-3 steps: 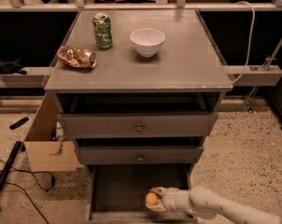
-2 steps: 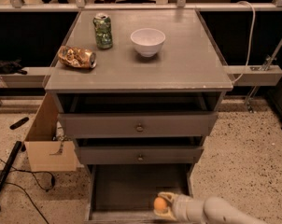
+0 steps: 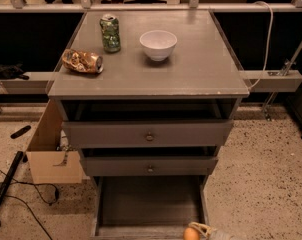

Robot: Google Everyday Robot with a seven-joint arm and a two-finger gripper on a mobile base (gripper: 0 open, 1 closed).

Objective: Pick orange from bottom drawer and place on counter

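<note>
The bottom drawer (image 3: pixel 148 204) stands pulled open, its dark floor bare. The orange (image 3: pixel 190 234) is at the very bottom edge of the view, over the drawer's front right corner. My gripper (image 3: pixel 197 232) comes in from the lower right, only its pale tip showing, and is shut on the orange's right side. The rest of the arm is out of view. The counter (image 3: pixel 201 71) is the grey cabinet top above the drawers.
On the counter stand a white bowl (image 3: pixel 158 44), a green can (image 3: pixel 110 33) and a crumpled gold-brown can (image 3: pixel 82 61). The two upper drawers (image 3: pixel 149 134) are slightly pulled out. A cardboard box (image 3: pixel 50 154) and cables lie on the floor at left.
My gripper has drawn back toward the lower edge of the view with the orange in it, from inside the drawer to its front right corner. Most of the arm has left the view.
</note>
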